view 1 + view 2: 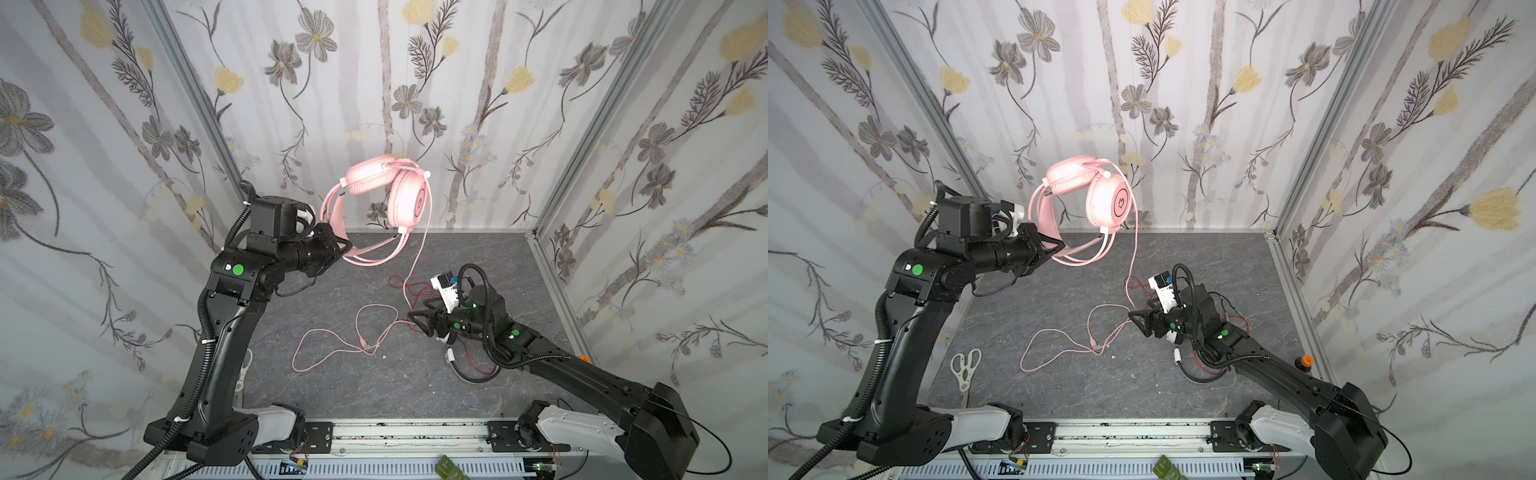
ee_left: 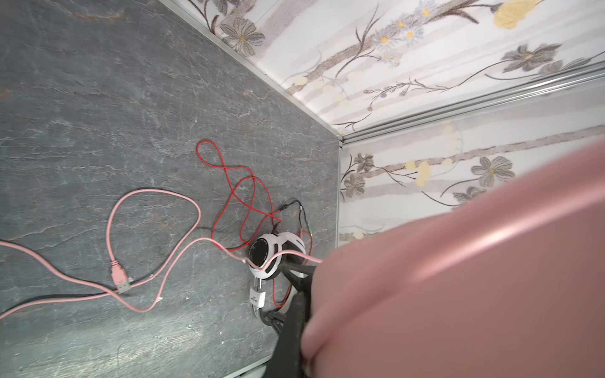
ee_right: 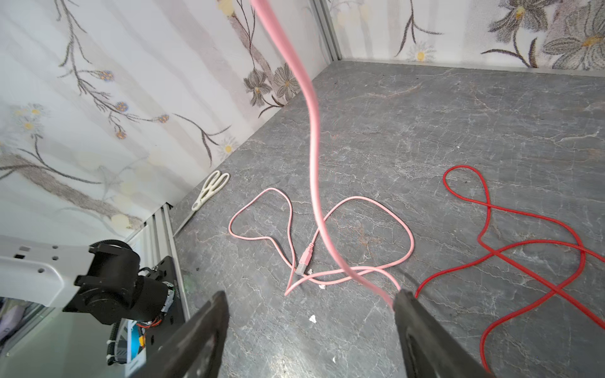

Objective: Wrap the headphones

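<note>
While the left pincer (image 1: 343,248), clamped on its headband (image 1: 331,208), holds the pink headset (image 1: 390,189) in the air, the right pincer (image 3: 311,294), spread wide, grips nothing beside the pink cable (image 3: 312,131).

This was a robot test cell in a lab, not a lived-in room. Flat panels printed with floral wallpaper (image 1: 395,83) boxed in a grey stone-patterned table (image 1: 374,395) on three sides, joined at the corners by bare aluminium posts (image 1: 194,95). A black left arm (image 1: 224,340) and right arm (image 1: 582,374) stood on a metal rail (image 1: 415,434) along the open front, with loose wiring (image 1: 301,451) and a small circuit board (image 1: 540,467) exposed below it.
</note>
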Controlling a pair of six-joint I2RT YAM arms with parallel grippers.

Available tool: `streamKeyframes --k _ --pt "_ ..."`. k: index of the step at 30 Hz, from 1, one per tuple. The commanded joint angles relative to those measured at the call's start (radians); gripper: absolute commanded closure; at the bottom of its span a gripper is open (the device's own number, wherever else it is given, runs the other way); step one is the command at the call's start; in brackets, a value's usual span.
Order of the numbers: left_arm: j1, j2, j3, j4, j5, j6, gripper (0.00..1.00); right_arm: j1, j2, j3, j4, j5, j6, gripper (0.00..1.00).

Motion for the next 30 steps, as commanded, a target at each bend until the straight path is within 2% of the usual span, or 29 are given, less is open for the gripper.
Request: streamKeyframes --k 1,7,18,22,23,26,29,30 --pt "0.016 0.002 0.029 0.130 0.104 -0.068 1.00 0.002 0.031 0.009 0.070 0.066 -0.079 0.21" --pt "0.036 0.020 0.085 0.136 0.156 -0.092 1.00 0.001 0.118 0.085 0.114 0.039 -0.086 0.22" --pt "0.047 0.015 0.088 0.161 0.195 -0.129 1.00 0.024 0.227 0.208 0.147 -0.024 -0.100 0.23" --pt "0.048 0.012 0.088 0.166 0.198 -0.136 1.00 0.037 0.258 0.227 0.164 -0.060 -0.095 0.28" --pt "0.048 0.011 0.088 0.166 0.198 -0.138 1.00 0.041 0.264 0.228 0.168 -0.060 -0.091 0.31" --pt "0.049 0.010 0.088 0.164 0.198 -0.139 1.00 0.050 0.276 0.214 0.190 -0.069 -0.068 0.47" --pt "0.056 0.008 0.084 0.160 0.198 -0.137 1.00 0.051 0.270 0.174 0.230 -0.070 -0.036 0.72" --pt "0.061 0.008 0.079 0.156 0.198 -0.133 1.00 0.050 0.257 0.154 0.239 -0.061 -0.024 0.85"
